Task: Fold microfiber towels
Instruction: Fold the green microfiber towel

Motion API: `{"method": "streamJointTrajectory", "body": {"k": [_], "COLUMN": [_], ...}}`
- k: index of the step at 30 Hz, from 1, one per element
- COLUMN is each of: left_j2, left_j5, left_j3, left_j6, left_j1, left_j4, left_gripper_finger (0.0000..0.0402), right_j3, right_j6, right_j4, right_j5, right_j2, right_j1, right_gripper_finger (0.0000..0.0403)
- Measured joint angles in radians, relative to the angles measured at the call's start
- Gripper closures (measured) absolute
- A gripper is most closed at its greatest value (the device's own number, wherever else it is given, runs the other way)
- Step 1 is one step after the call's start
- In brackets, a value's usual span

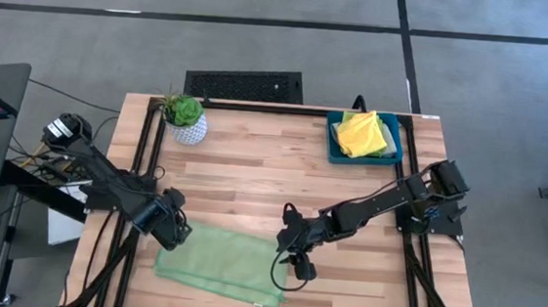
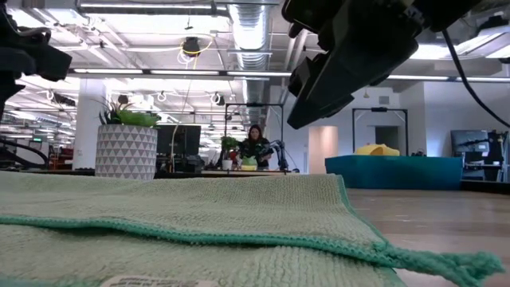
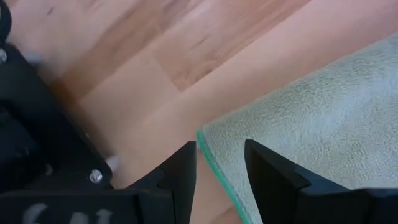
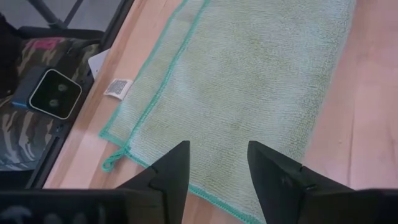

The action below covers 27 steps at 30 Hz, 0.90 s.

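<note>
Where teal tray (image 1: pixel 334 139) sits at far right corner: holds yellow towel (image 1: pixel 362 133) w/ lime green edge. Left gripper (image 1: pixel 172 226), right gripper (image 1: pixel 297 259) at opposite ends of folded pale green towel (image 1: pixel 224 264), both w/ fingers spread, gripping nothing.

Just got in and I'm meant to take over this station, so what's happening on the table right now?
Two robot arms are folding towels. The pale green towel lies folded in half at the near edge of the table. The left hand sits open at its left end, and the right hand sits open at its right end; neither holds the cloth. A yellow towel rests in the teal tray at the far right, and a potted plant stands at the far left.
</note>
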Motion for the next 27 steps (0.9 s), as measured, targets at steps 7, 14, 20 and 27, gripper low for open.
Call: {"method": "streamJointTrajectory", "body": {"k": [7, 14, 20, 27], "left_j2": [0.0, 0.0, 0.0, -0.001], "left_j5": [0.054, 0.103, 0.107, 0.128], "left_j3": [-0.005, -0.112, -0.182, -0.148], "left_j6": [-0.098, -0.211, -0.273, -0.222], "left_j1": [-0.031, -0.093, -0.122, -0.122], "left_j4": [0.026, 0.229, 0.363, 0.356], "left_gripper_finger": [0.0271, 0.0271, 0.0271, 0.0271], "right_j3": [0.0, 0.0, 0.0, 0.0], "right_j6": [0.0, -0.001, -0.001, -0.001], "right_j4": [-0.001, -0.013, -0.038, -0.038], "right_j5": [0.0, 0.0, 0.0, 0.0], "right_j2": [0.0, 0.0, 0.0, 0.0], "right_j1": [0.002, 0.016, 0.015, 0.013], "right_gripper_finger": [0.0216, 0.0222, 0.0221, 0.0223]}}
